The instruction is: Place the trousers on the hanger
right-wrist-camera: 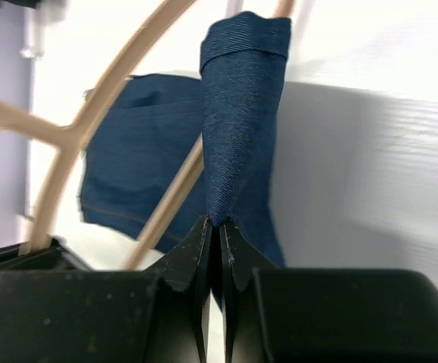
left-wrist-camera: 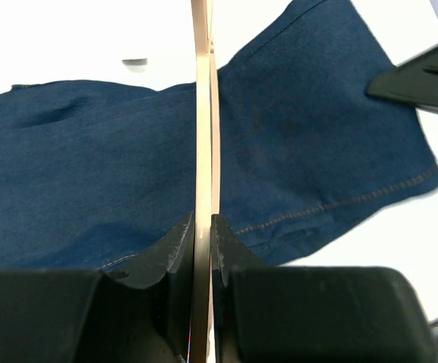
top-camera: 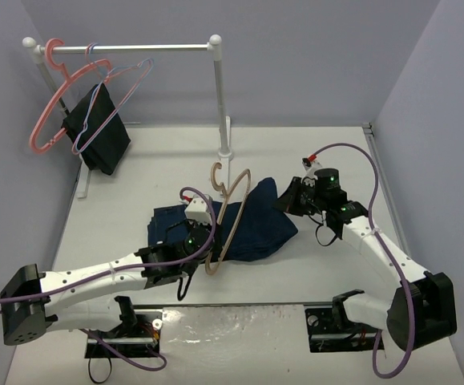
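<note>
The dark blue trousers (top-camera: 256,228) lie crumpled in the middle of the table. The tan wooden hanger (top-camera: 233,212) stands on edge over them, hook up. My left gripper (top-camera: 202,257) is shut on the hanger's lower end; in the left wrist view its jaws (left-wrist-camera: 202,227) clamp the thin wooden hanger (left-wrist-camera: 203,113) with the trousers (left-wrist-camera: 90,174) behind. My right gripper (top-camera: 281,200) is at the trousers' right edge. In the right wrist view it (right-wrist-camera: 219,224) is shut on a raised fold of the trousers (right-wrist-camera: 241,113), next to the hanger (right-wrist-camera: 105,106).
A white clothes rail (top-camera: 135,48) on a post (top-camera: 219,96) stands at the back left. It carries a pink hanger (top-camera: 51,104), thin wire hangers (top-camera: 115,92) and a black cloth (top-camera: 99,132). Walls close in the table on the left, back and right.
</note>
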`<state>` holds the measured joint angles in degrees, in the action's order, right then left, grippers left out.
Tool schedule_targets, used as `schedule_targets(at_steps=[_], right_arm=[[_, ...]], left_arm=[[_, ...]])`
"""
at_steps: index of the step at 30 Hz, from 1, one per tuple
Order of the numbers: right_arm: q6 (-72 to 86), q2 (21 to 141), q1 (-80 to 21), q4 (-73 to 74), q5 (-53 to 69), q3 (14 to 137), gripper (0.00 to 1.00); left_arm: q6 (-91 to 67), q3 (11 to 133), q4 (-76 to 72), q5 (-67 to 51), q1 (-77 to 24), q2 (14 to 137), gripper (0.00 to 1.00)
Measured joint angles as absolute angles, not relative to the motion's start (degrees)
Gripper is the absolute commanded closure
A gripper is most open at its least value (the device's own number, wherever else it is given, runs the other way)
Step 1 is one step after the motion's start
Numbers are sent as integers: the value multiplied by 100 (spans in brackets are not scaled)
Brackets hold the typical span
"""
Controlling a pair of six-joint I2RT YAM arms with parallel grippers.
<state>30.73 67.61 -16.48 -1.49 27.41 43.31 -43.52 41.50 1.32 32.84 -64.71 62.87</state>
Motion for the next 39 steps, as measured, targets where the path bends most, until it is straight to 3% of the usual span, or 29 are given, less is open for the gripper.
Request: schedule_targets(at_steps=[10, 17, 29, 39], right_arm=[[4492, 6663, -2934, -1181, 2582, 4327, 100], [5101, 7289, -3912, -2046, 2106, 4327, 100], [5434, 8027, -4241, -2717, 1881, 4359, 100], [5462, 8570, -4436, -2967, 1891, 4675, 100]], left_arm=[[-5265, 3753, 42, 4324, -7023, 6407, 100], [-5638, 3410, 150, 4866, -7164, 5783, 100], [-5681, 3211, 449, 5260, -7168, 4918, 100], [-5287, 3203, 312, 5069, -7168, 5219, 100]])
